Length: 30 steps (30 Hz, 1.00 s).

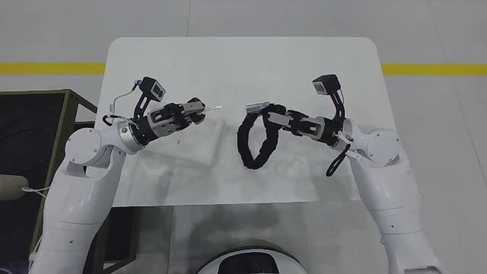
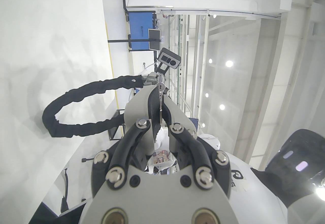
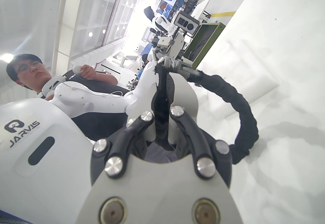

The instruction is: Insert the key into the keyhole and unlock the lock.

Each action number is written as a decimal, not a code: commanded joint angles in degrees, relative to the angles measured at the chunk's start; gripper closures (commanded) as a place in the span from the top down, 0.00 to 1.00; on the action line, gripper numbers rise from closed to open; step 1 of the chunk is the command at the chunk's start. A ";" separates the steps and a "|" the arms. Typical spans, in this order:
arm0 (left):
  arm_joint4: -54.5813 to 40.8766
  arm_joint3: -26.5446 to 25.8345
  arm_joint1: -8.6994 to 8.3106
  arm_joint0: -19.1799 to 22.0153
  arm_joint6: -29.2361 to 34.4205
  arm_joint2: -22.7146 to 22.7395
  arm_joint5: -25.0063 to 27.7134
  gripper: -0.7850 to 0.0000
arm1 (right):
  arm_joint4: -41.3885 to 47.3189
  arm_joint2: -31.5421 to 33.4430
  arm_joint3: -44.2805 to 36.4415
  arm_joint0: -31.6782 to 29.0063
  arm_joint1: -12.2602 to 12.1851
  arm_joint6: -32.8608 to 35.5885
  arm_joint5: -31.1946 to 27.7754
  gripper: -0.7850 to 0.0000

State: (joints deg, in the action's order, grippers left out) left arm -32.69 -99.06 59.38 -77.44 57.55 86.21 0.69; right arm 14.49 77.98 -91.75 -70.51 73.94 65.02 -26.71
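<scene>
Top view: left gripper [image 1: 198,109] tight on key [image 1: 212,109], right gripper [image 1: 272,114] tight on black cable lock [image 1: 252,149]

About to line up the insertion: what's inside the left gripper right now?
A key, pinched between the pads of the left gripper. One end sticks out toward the lock and is still apart from it. The pads cover the rest of the key.

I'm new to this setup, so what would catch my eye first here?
The black looped lock, held over the middle of the table by the right gripper. Facing it, the left gripper pinches a small key, its tip aimed at the lock's head, a gap between them.
</scene>
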 commanded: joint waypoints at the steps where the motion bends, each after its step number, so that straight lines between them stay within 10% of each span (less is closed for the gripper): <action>1: 2.14 -2.38 0.14 -2.34 -1.78 -0.19 4.58 0.00 | -0.56 0.04 -1.19 -1.43 -0.15 -1.10 -0.19 0.00; 9: 4.55 -3.65 0.68 -4.76 -4.96 -0.79 14.85 0.00 | 0.32 -1.64 -1.45 -1.35 -0.45 -2.41 1.67 0.00; 30: 13.30 -4.12 1.06 -3.63 -7.14 -2.28 15.25 0.00 | -2.28 -4.08 -2.16 -1.76 -1.18 -7.35 3.43 0.00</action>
State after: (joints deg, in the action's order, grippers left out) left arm -19.46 -103.19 60.44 -81.17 50.09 84.05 16.00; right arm 12.37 73.98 -93.83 -72.25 72.80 57.69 -23.13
